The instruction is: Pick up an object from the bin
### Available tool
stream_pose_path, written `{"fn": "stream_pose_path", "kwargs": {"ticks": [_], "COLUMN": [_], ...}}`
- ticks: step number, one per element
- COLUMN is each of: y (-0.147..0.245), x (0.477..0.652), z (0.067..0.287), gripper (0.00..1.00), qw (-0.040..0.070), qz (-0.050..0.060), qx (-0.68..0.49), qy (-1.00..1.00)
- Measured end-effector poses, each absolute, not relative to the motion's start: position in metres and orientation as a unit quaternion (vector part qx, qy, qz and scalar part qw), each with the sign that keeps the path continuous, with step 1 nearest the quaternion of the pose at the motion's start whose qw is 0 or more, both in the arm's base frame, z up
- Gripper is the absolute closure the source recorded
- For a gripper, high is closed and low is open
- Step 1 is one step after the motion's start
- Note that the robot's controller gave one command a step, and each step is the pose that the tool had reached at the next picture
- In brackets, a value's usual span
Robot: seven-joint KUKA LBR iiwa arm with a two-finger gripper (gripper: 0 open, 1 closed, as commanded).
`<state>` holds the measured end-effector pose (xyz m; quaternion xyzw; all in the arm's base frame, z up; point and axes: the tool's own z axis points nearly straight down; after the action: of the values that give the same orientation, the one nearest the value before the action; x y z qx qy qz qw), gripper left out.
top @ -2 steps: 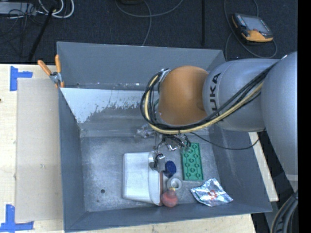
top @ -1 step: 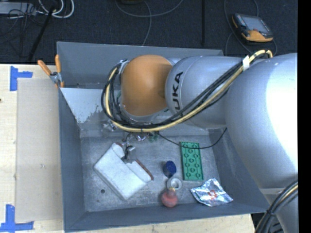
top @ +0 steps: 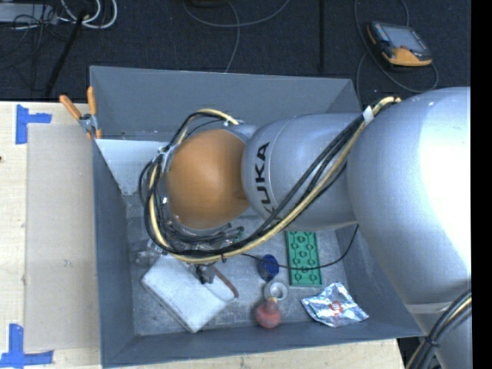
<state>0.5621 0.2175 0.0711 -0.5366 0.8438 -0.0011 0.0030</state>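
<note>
Hanging over white pad's upper edge, tool; pink ball nearby.

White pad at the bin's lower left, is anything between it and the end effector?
Nothing visible does. The end effector is directly over the upper right edge of the white pad. A thin brown curved strip lies by the pad's right side, close to the end effector; whether it touches either I cannot tell.

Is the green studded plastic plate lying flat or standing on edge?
Lying flat: the green studded plastic plate shows its studded face upward on the floor of the grey metal bin.
</note>
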Motion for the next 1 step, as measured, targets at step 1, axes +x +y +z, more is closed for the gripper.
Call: {"fn": "stream_pose_path", "kwargs": {"ticks": [1], "y": [0.1329], "x": [0.6130], "z": [0.0699], "gripper": [0.00], "qw": [0.001], "qz": [-0.002], "qx": [-0.594], "qy": [0.805]}}
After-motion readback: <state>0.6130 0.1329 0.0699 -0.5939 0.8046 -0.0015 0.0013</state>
